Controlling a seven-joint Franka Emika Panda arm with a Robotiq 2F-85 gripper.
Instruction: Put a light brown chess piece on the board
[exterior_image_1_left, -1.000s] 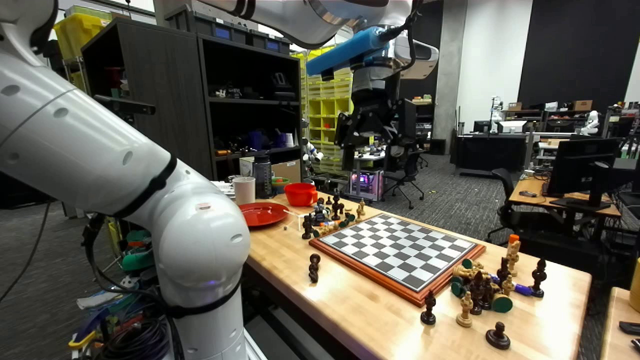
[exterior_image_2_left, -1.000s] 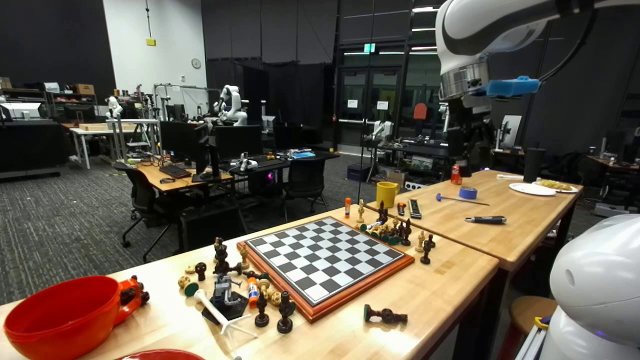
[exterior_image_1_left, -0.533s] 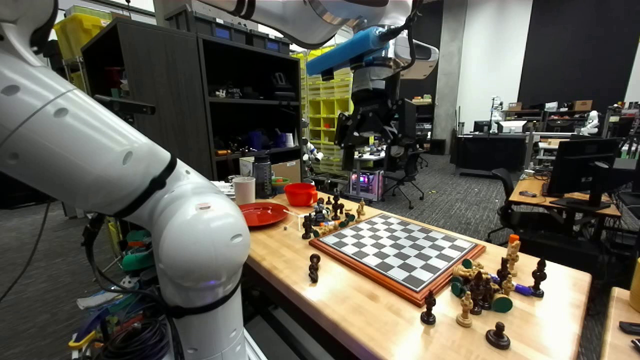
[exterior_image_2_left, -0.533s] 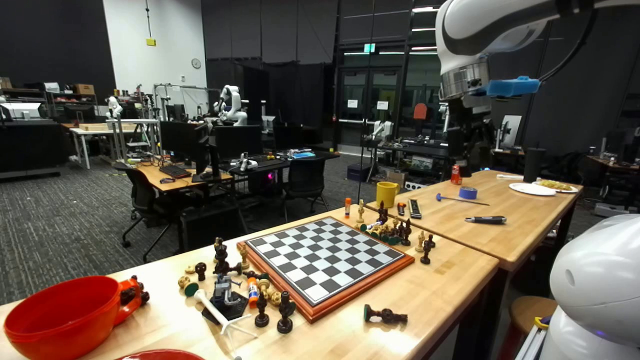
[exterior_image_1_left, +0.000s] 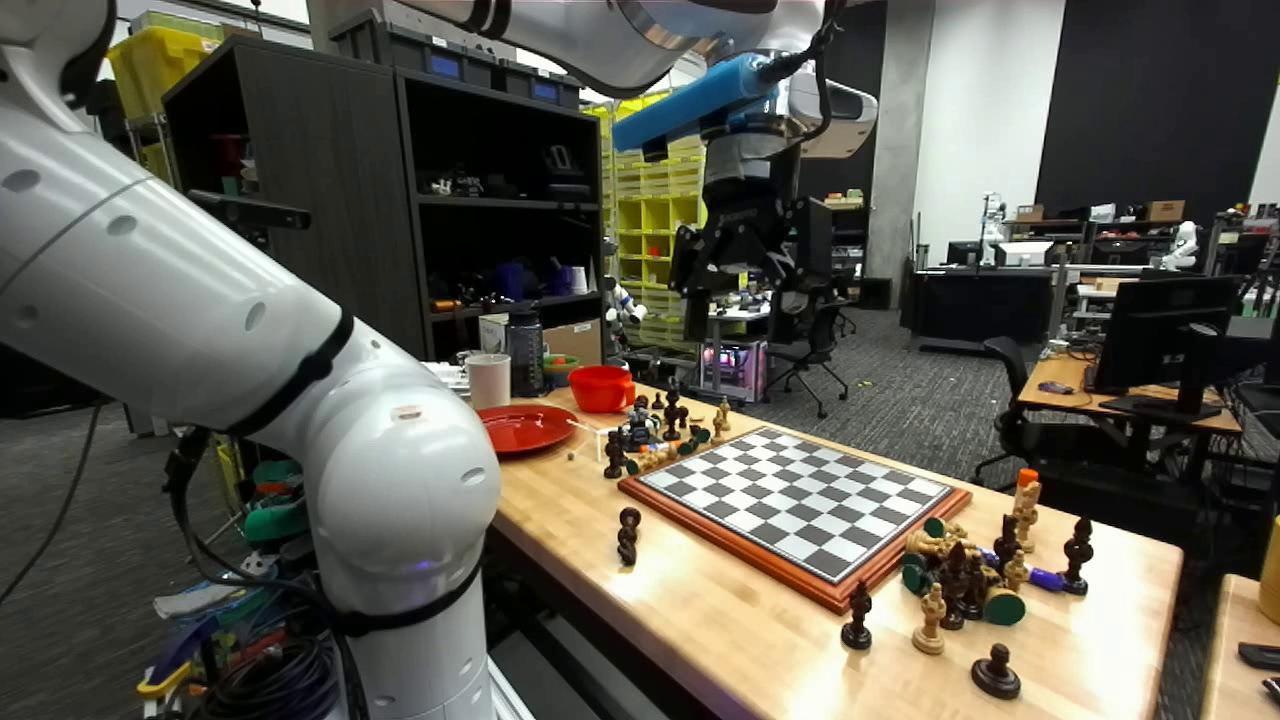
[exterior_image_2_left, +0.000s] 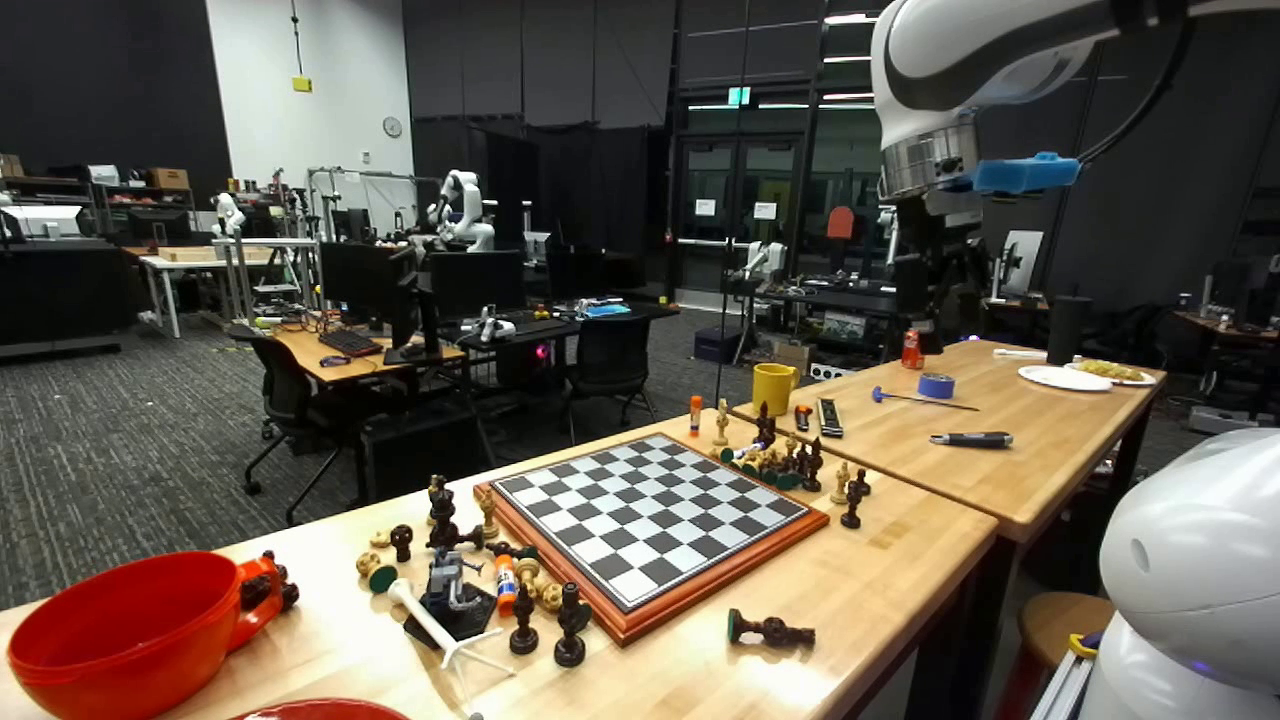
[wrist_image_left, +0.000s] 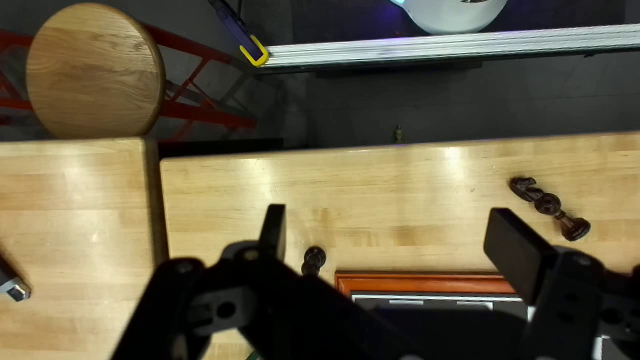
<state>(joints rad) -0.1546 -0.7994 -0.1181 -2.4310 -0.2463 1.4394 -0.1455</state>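
Observation:
The chessboard (exterior_image_1_left: 790, 495) with its reddish-brown rim lies flat with no pieces on it, also in an exterior view (exterior_image_2_left: 650, 520). Its rim edge (wrist_image_left: 425, 284) shows low in the wrist view, the rest hidden by my gripper. An upright dark brown piece (exterior_image_1_left: 930, 622) stands off the board's corner, also in an exterior view (exterior_image_2_left: 840, 484). A light brown piece (exterior_image_1_left: 722, 418) stands past the board's opposite end (exterior_image_2_left: 489, 515). Others lie in mixed heaps at both ends. My gripper (exterior_image_1_left: 742, 308) hangs high above the table. In the wrist view its fingers (wrist_image_left: 389, 222) are wide apart and empty.
A dark knight (wrist_image_left: 550, 205) lies on the table near its edge. A heap of dark and light pieces (exterior_image_2_left: 775, 462) crowds one end of the board. A red bowl (exterior_image_2_left: 130, 635), a small tripod (exterior_image_2_left: 430, 620) and glue stick (exterior_image_2_left: 506, 585) are at the opposite end. A second table (exterior_image_2_left: 880, 470) adjoins.

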